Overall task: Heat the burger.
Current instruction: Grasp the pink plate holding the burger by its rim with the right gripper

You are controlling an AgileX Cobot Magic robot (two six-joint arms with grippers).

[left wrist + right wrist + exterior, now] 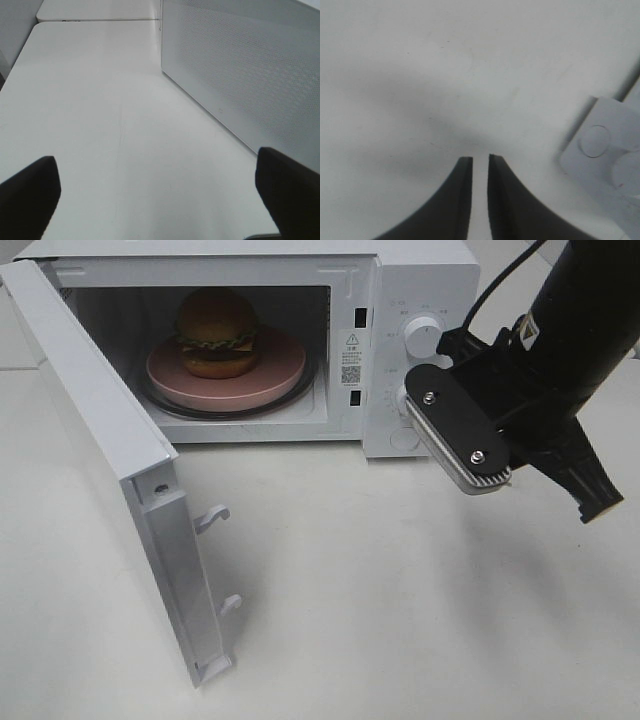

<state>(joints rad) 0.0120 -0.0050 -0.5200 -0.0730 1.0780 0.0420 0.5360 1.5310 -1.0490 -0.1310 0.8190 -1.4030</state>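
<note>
We saw the burger [217, 332] inside the microwave [420, 300], door [90, 410] swung wide. Left pincer [157, 177] gaped; right pincer [480, 165] stood barely parted.

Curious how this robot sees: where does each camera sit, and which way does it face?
Exterior high: overhead, looking down into the open white microwave oven at the golden-bun burger on the pink round plate; the black right gripper shows.
Left wrist: on the left arm, looking along the white table past a dotted white panel; left gripper wide open.
Right wrist: on the right arm, looking down at the table; its fingers nearly touching.
Exterior and right wrist share the microwave's control panel.
</note>
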